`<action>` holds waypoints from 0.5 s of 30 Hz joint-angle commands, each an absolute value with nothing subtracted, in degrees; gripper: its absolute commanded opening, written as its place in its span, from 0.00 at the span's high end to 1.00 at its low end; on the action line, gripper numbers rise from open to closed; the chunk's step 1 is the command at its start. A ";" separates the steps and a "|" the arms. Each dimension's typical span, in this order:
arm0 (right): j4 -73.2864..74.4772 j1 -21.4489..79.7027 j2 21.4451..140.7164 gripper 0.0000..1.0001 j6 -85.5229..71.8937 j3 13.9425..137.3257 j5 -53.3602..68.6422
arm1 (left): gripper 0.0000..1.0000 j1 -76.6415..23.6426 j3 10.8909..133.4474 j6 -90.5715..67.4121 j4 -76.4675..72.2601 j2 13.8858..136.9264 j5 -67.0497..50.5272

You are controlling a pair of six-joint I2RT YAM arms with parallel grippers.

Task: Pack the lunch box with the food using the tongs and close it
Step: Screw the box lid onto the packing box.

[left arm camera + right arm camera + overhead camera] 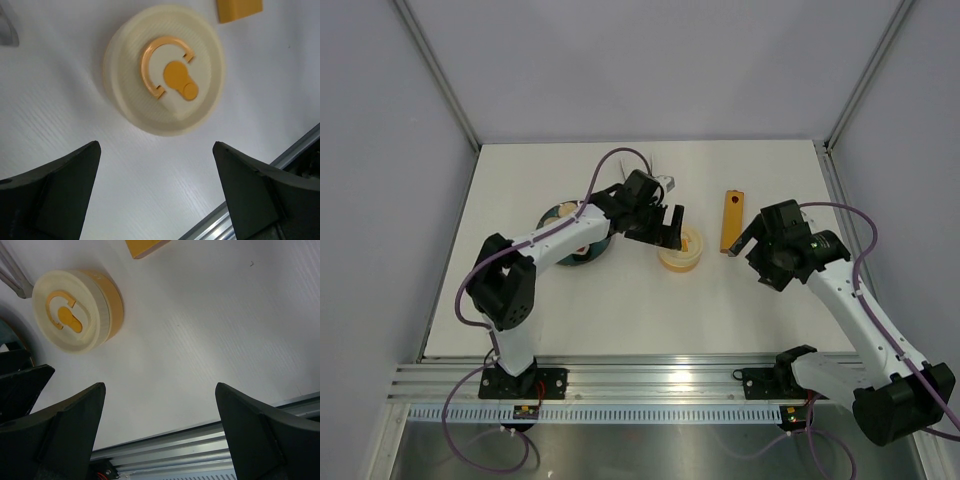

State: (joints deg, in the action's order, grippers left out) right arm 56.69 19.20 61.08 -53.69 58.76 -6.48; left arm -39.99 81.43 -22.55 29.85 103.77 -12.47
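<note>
The lunch box [681, 250] stands mid-table with its cream lid [165, 67] on it; the lid carries an orange ring handle. In the right wrist view the lunch box [80, 310] shows a yellow wall under the lid. My left gripper [667, 232] hovers over the left edge of the box, open with nothing between its fingers [156, 145]. To the right of the box my right gripper [750, 252] is open and empty too [160, 386]. A silvery end of the tongs [667, 182] lies behind the left gripper. The food is partly hidden by the left forearm.
A long orange block [731, 222] lies right of the box, close to the right gripper. A dark round plate [563, 215] sits under the left forearm. The aluminium rail [650, 375] runs along the near table edge.
</note>
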 commanded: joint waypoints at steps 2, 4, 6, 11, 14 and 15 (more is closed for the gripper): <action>57.57 18.90 60.29 0.01 -53.17 59.15 -7.91 | 0.01 -42.63 89.11 -19.42 32.60 103.52 -8.00; 57.92 18.90 60.12 0.01 -53.17 59.15 -7.91 | 0.01 -43.42 91.31 -19.16 32.87 104.85 -8.09; 58.27 18.90 59.59 0.01 -53.26 59.24 -8.35 | 0.01 -43.94 92.28 -18.90 32.70 106.78 -7.82; 58.89 18.90 58.98 0.01 -53.26 59.15 -8.88 | 0.01 -43.95 94.40 -18.37 33.23 110.21 -6.95; 58.89 18.90 59.15 0.01 -53.17 59.24 -8.88 | 0.01 -43.95 94.22 -17.93 33.49 112.32 -6.50; 58.89 18.90 59.41 0.00 -53.17 59.33 -8.88 | 0.01 -43.95 93.87 -18.02 33.49 113.19 -6.76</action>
State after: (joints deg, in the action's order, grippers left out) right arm 58.33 19.20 59.94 -53.71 58.76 -6.92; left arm -44.03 92.68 -19.27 33.17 111.50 -8.32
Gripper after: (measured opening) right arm 0.993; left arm 0.988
